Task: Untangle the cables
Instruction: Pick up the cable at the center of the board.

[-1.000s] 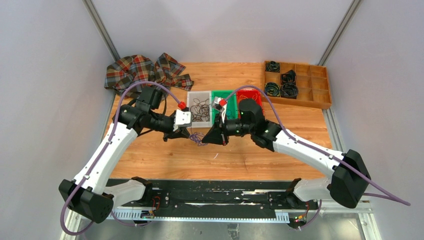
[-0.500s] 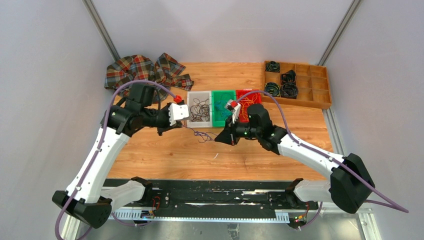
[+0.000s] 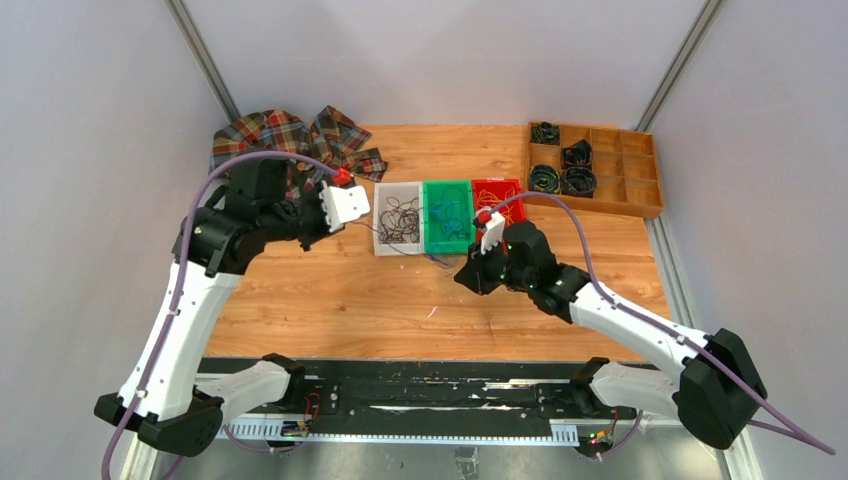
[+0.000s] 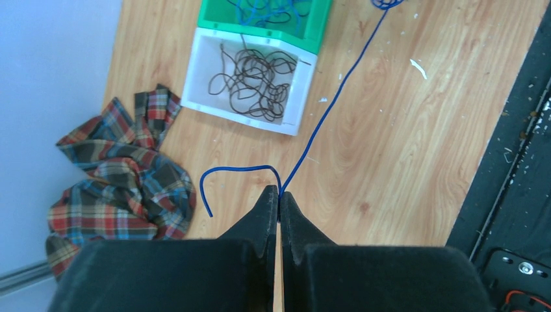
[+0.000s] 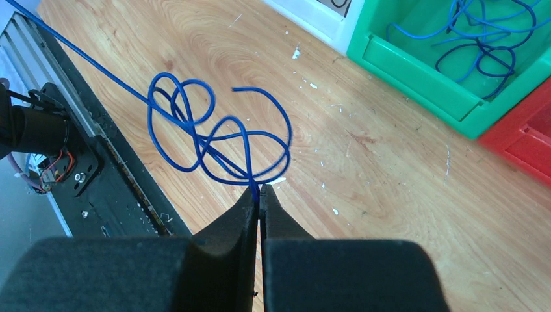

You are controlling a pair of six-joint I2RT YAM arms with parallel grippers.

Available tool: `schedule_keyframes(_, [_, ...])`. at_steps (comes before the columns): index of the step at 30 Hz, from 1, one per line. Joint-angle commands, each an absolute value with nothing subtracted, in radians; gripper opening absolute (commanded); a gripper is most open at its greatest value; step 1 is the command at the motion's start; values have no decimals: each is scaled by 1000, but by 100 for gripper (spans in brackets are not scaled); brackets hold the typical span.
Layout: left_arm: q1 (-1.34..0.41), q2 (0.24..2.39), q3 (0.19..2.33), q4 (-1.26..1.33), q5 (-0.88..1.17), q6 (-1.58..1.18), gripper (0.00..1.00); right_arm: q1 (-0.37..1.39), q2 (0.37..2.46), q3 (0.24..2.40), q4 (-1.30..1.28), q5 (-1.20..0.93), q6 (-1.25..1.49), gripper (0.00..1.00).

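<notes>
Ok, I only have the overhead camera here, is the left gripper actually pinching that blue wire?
Observer: Yes. The left gripper is shut on the blue wire at its fingertips; a short free end curls off beside them.
Operator: And the right one?
Observer: The right gripper is shut on the same wire, just under a knot of several loops.

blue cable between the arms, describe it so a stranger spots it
Over the wooden table, near the white bin and green bin, one thin blue cable runs slightly slack from the left fingers to a knot of loops at the right fingers. Unlike cables piled in those bins, it alone is gripped.
</notes>
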State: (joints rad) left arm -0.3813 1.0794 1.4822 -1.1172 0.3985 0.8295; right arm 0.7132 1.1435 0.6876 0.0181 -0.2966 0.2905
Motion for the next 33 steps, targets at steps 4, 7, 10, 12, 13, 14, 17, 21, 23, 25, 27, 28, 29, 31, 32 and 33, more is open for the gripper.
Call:
schedule_keyframes(4, [-375,1077,1598,-1095,475,743,1,702,1052,666,101,-504,305,37])
schedule_keyframes(7, [-374,1083,1605,-1095,532,706,1,701,1048,726,146,-547,330,46])
schedule_keyframes(10, [-375,1087,1618,-1102,571,684,0,707,1071,778,193,-568,339,50])
schedule_keyframes(12, [-375,1089,1630,-1106,586,674,0,728,1093,797,255,-560,336,54])
schedule_keyframes(13, [-376,1088,1636,-1107,590,669,0,746,1103,808,291,-547,332,57])
schedule_keyframes(14, [-375,1088,1641,-1109,594,664,0,768,1118,818,326,-525,324,64])
schedule_keyframes(17, [-376,1088,1658,-1122,621,655,0,852,1155,875,385,-449,245,68])
schedule_keyframes(21, [-374,1090,1685,-1134,673,637,0,919,1229,931,446,-379,134,69])
schedule_keyframes(23, [-375,1093,1700,-1134,698,622,0,920,1277,959,468,-353,123,69])
schedule_keyframes(25, [-376,1095,1712,-1136,715,610,0,921,1325,986,492,-352,125,69])
schedule_keyframes(27, [-376,1097,1721,-1141,728,604,0,921,1374,1023,502,-355,152,66])
schedule_keyframes(28, [-377,1098,1724,-1141,736,601,0,922,1399,1043,508,-362,165,64])
schedule_keyframes(29, [-376,1099,1727,-1141,741,597,0,922,1427,1061,522,-376,182,63])
schedule_keyframes(31, [-377,1102,1734,-1141,753,589,0,930,1476,1089,576,-408,214,60])
schedule_keyframes(32, [-376,1103,1737,-1140,755,585,0,937,1501,1104,594,-415,224,60])
schedule_keyframes(33, [-376,1102,1740,-1140,757,582,0,943,1517,1115,608,-418,230,60])
